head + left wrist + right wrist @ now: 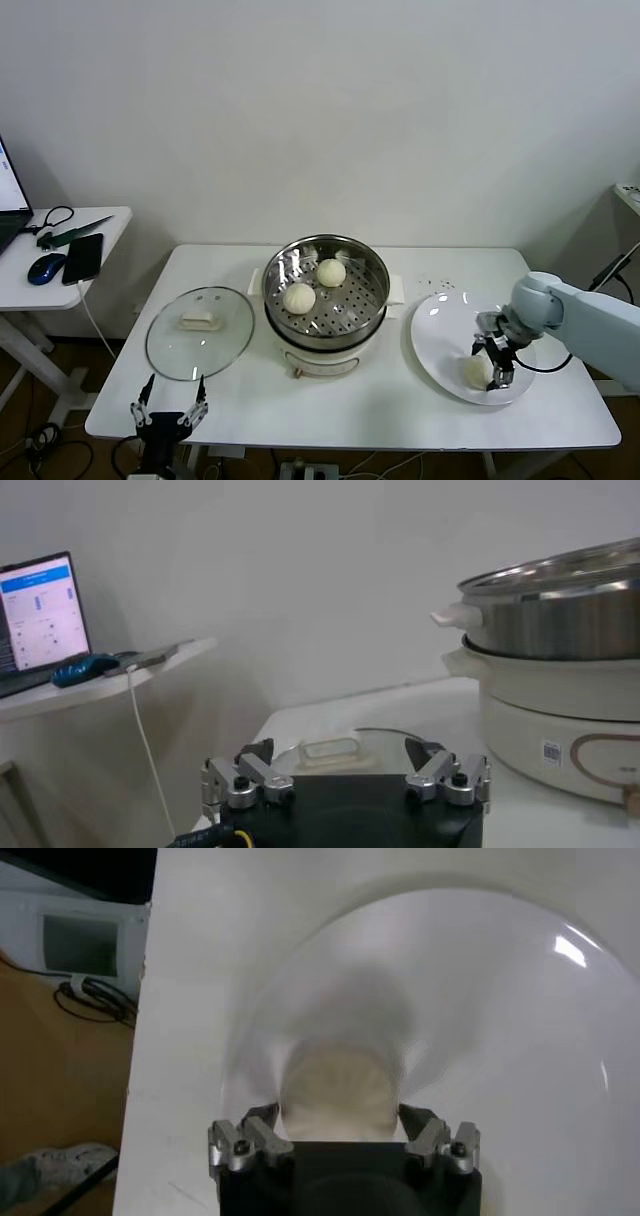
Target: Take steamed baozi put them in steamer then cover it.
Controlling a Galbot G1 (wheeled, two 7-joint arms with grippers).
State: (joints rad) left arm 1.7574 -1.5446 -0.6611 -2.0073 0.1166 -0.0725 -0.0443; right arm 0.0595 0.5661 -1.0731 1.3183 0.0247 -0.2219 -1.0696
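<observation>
Two baozi [299,297] [331,272] lie inside the shiny steamer [372,300] on its white pot base at the table's centre. A third baozi [476,371] [338,1088] rests on the white plate [440,330] [500,998] at the right. My right gripper [487,372] [338,1116] reaches down onto that plate, and its open fingers stand on both sides of this bun. The glass cover [200,332] [385,735] lies flat on the table left of the steamer [560,610], handle up. My left gripper [170,400] [345,752] hangs open at the table's front left edge, just short of the cover.
A side table [110,225] at far left carries a mouse [45,268], a phone [83,258] and a laptop [40,615], with a cable hanging down. The plate sits close to the table's front right edge. Small crumbs [440,286] lie behind the plate.
</observation>
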